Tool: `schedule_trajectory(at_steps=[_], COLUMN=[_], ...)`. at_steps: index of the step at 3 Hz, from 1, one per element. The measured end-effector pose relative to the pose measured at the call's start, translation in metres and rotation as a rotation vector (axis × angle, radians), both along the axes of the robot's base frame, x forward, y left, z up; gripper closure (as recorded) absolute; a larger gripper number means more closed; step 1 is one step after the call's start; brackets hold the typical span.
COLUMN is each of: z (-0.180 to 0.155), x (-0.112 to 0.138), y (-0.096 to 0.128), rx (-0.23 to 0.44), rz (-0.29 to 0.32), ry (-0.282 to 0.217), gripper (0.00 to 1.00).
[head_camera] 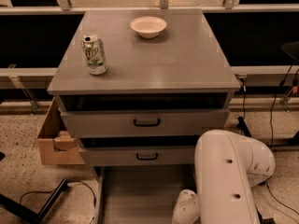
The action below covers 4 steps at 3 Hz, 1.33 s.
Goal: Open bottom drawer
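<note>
- Cabinet (177, 64): grey, three drawers.
- Bottom drawer (140, 195): pulled well out toward the near edge, plain grey inside showing; its front is cut off from view.
- Upper two drawers (145, 123): each slightly ajar, with black handles.
- Arm (229, 176): white, near right, wrist over the bottom drawer's right side.
- Gripper: past the near edge beyond the wrist; grip state cannot be told.
- Can (94, 54): upright, on the top at left.
- Bowl (148, 26): on the top at the far middle.
- Box (53, 143): cardboard, on the floor left of the cabinet.
</note>
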<state>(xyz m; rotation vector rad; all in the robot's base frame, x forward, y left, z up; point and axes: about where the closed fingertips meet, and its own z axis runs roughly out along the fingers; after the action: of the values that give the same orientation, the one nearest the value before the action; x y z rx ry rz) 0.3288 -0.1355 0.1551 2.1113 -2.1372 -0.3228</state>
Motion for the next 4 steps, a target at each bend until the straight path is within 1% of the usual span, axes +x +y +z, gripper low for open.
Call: schedule_trajectory(at_steps=[2,3,4], z=[0.0,0.0,0.0002], x=[0.0001,0.0001,0.0001], y=[0.0,0.0,-0.0001], rx=[0.0,0.0,0.0], rz=[0.0,0.0,0.0], ry=[0.0,0.0,0.0], gripper=[0.4,0.17,0.0])
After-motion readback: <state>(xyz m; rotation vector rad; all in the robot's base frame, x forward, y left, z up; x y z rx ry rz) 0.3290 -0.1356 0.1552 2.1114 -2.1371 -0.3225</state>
